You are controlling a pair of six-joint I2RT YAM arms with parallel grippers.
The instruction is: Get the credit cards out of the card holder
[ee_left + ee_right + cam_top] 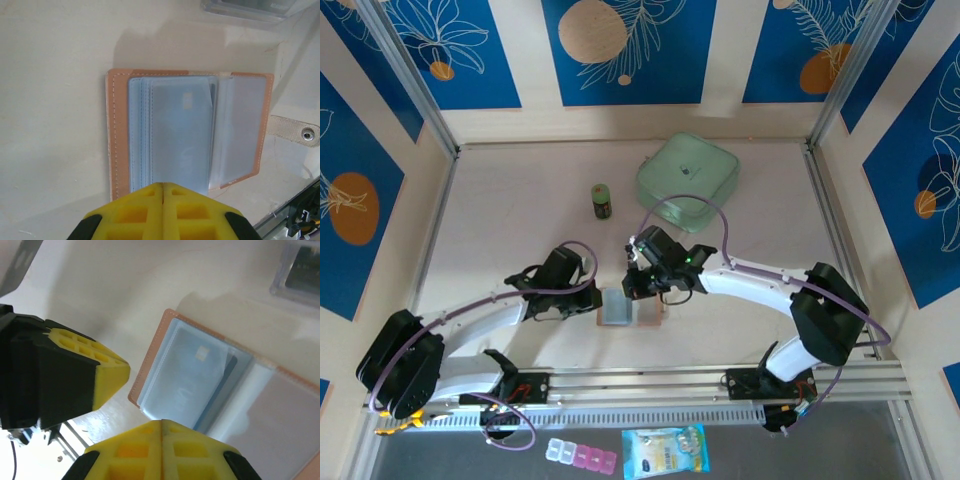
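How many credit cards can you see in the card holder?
2: a pale card with a chip in the front sleeve of the card holder, and a dark card edge behind it. More may be hidden in other sleeves.

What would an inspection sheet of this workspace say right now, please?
Surface: pale table, no spills seen.
Job's things: holder lies open and flat; cards sit in its see-through pockets.
Clutter: green case, small jar, clear box; pill box and sachet in front of the rail.
Grippers: left gripper shut, right gripper shut, tips over the holder's edge; whether either pinches anything is unclear.
Cables: purple cables loop off both arms, clear of the holder.
Surroundings: blue-patterned walls, metal frame.
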